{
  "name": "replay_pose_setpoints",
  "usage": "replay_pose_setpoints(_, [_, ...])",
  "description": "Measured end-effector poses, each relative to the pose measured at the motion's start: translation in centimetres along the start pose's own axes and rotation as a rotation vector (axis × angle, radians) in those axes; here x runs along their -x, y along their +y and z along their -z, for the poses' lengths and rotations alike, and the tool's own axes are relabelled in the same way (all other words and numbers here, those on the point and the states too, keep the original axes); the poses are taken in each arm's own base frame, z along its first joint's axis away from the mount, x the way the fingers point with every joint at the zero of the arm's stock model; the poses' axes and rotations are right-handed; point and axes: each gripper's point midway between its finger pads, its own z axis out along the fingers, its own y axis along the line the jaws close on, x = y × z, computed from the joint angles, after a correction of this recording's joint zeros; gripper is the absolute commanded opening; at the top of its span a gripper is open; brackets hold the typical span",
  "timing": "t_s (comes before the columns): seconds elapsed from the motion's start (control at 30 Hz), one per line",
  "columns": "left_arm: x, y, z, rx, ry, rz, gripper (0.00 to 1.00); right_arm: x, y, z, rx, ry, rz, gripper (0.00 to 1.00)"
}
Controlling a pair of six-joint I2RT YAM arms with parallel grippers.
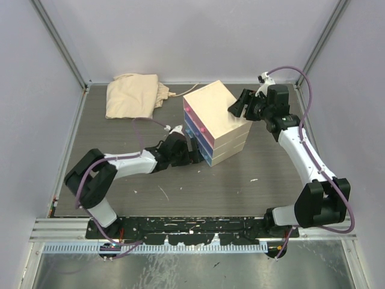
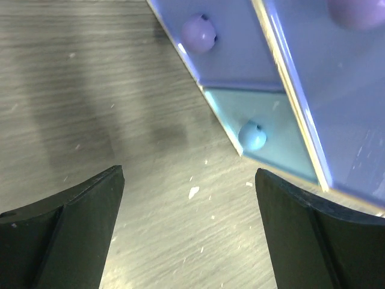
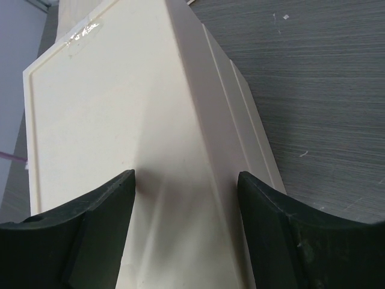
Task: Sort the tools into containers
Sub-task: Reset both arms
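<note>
The cream chest (image 1: 215, 111) stands mid-table with its pink (image 1: 194, 115), blue and light-blue drawers facing left, all shut. My left gripper (image 1: 194, 153) is open and empty, low at the chest's front; in the left wrist view (image 2: 189, 177) the light-blue drawer's knob (image 2: 252, 136) and the blue drawer's knob (image 2: 199, 33) lie just ahead. My right gripper (image 1: 236, 108) is open at the chest's right top corner; in the right wrist view (image 3: 186, 177) its fingers straddle the cream top edge (image 3: 180, 198). No tools show in any view.
A crumpled beige cloth bag (image 1: 133, 94) lies at the back left of the grey table (image 1: 271, 168). Metal frame posts and white walls enclose the table on three sides. Small white flecks lie on the surface.
</note>
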Motion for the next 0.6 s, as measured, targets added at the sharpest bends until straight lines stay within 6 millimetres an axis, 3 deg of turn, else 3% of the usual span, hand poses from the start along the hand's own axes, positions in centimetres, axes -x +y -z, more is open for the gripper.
replay_pose_setpoints(0.2, [1.0,1.3,5.1,0.019,-0.091,-0.036,0.94,0.0,-0.5,1.8,-0.097,-0.043,0.018,0.74])
replay_pose_setpoints(0.47, [3.6,2.0,11.9,0.021,-0.24,-0.107,0.97,2.7,-0.2,7.4,-0.198,-0.222,0.035,0.78])
replay_pose_setpoints(0.53, [4.1,2.2,13.2,0.026,-0.268,-0.125,0.98,3.0,0.0,8.5,-0.206,-0.26,0.022,0.83])
replay_pose_setpoints(0.6, [4.4,2.6,14.3,0.039,-0.288,-0.135,0.99,2.8,0.0,9.5,-0.215,-0.284,0.001,0.94])
